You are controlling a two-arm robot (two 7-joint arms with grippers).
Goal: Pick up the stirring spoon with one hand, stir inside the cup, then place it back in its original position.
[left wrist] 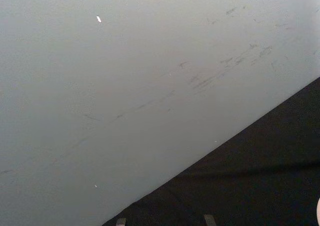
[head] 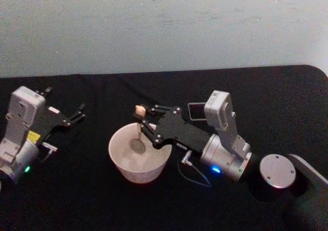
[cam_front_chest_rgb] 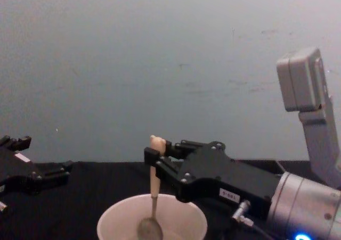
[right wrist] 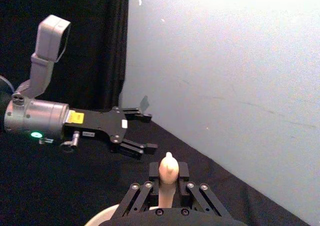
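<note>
black cloth-covered table (head: pixel 77 200): matte and flat; I see it run back to a pale scuffed wall (head: pixel 164 26).
wide round cream-white cup (head: pixel 138 173): smooth, with a thin rim and sides tapering to a narrower base. It stands on the table left of centre in my head view.
slim stirring spoon with beige bear-head handle (cam_front_chest_rgb: pixel 154 182): near upright, with its shiny oval metal bowl down inside the cup. It has a thin dark neck, and the rounded bear head pokes above the fingers. I can't tell if the bowl touches the bottom.
black plate-linkage right gripper (head: pixel 142 119): pinched tight on the spoon's handle just under the bear head, over the cup's far rim. A silver cylindrical wrist sits behind it.
black plate-linkage left gripper (head: pixel 77 114): fingers spread with nothing between them, out at the left and well apart from the cup.
dark grey square-sided holder (head: pixel 197 111): boxy with a paler rim, on the table behind the right gripper's body and to the right of the cup. I see it partly hidden.
</note>
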